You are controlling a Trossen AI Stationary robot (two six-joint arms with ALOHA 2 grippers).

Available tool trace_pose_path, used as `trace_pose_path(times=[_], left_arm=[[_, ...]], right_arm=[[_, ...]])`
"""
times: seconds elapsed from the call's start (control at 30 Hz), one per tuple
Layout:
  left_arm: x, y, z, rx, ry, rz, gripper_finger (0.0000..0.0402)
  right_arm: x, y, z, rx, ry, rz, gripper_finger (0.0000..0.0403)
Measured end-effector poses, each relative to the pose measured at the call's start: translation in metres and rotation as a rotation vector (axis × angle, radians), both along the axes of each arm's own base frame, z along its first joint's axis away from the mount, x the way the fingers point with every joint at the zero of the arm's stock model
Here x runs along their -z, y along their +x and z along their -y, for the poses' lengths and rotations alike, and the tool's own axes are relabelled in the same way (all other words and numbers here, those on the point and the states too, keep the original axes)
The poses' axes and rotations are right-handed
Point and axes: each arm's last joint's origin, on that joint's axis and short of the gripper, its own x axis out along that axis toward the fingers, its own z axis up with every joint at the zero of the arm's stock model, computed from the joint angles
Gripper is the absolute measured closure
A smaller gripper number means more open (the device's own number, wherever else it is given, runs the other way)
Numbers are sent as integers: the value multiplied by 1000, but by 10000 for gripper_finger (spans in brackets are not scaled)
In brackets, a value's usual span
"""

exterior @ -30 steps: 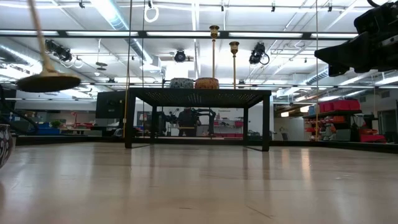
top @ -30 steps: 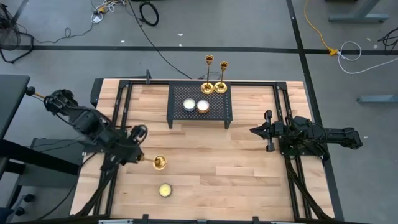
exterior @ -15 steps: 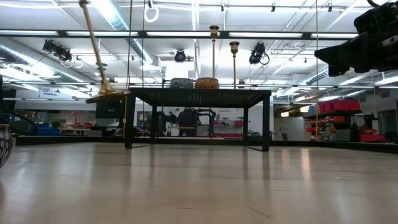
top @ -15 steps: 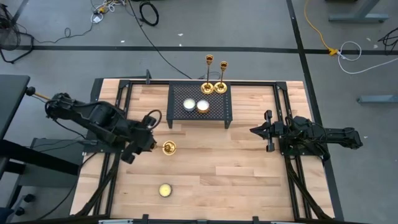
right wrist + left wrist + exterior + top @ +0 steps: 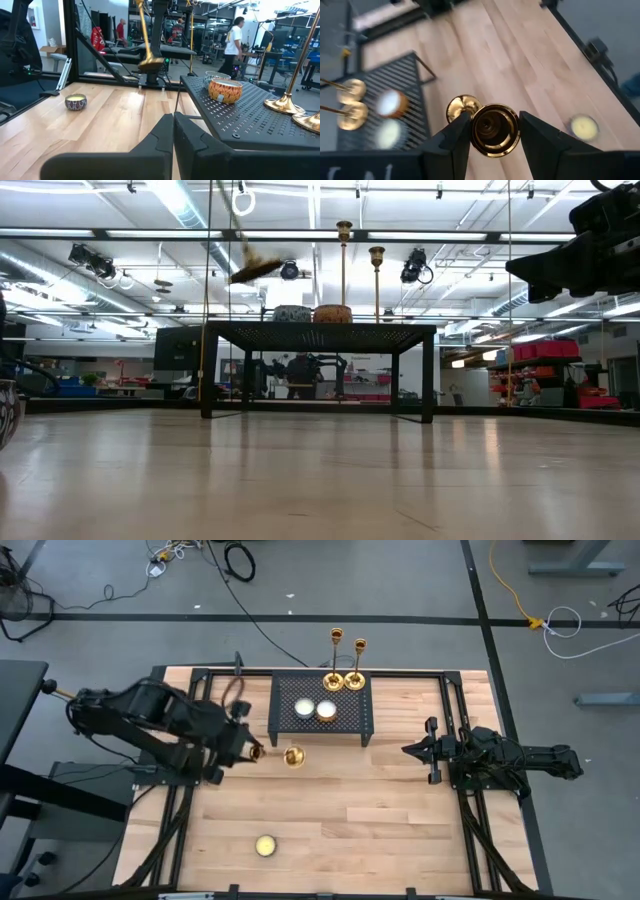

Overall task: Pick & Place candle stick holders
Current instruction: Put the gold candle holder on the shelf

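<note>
Left gripper [image 5: 490, 131] is clamping one of the candle stick holders [image 5: 492, 129], its two dark fingers [image 5: 451, 145] pressing on either side of the cup top. Left wrist view is looking straight down the stem, so the cup fills the middle and the round base [image 5: 461, 107] is peeking out beyond it.

High view is showing what that view cannot: the left gripper [image 5: 243, 751] is holding the held holder [image 5: 285, 756] above the wooden table [image 5: 400, 830], just beside the front-left corner of the black mesh rack [image 5: 345, 718], with the base pointing toward the rack.

Low view is catching only the held holder's base [image 5: 252, 272], tilted and hanging higher than the rack top [image 5: 320, 330]; its stem is probably running up out of frame, though blur is making that uncertain.

The other two holders [image 5: 345, 675] are standing upright, side by side, at the rack's back right corner. Two candle tins [image 5: 315, 710] are sitting on the mesh near them, and a third tin [image 5: 265, 846] is resting on the table toward the front.

Right gripper [image 5: 412, 750] is waiting over the table's right side, fingers [image 5: 165, 132] pressed together on nothing. Its wrist view is also showing a person [image 5: 233, 40] in the room behind.
</note>
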Motion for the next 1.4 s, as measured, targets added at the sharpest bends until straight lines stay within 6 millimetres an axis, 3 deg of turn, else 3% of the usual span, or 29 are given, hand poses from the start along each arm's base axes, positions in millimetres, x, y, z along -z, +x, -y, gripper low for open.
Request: trace_pose_path(times=[0.27, 0.47, 0.9, 1.4], left_arm=[[-41, -1, -15, -64, 51, 145, 243], [-58, 6, -24, -93, 103, 191, 243], [-56, 20, -35, -177, 163, 170, 243], [-67, 26, -78, -401, 192, 297, 243]], right_arm=[[0, 0, 0, 0, 0, 0, 389], [0, 0, 0, 0, 0, 0, 389], [0, 0, 0, 0, 0, 0, 389], [0, 0, 0, 0, 0, 0, 389]])
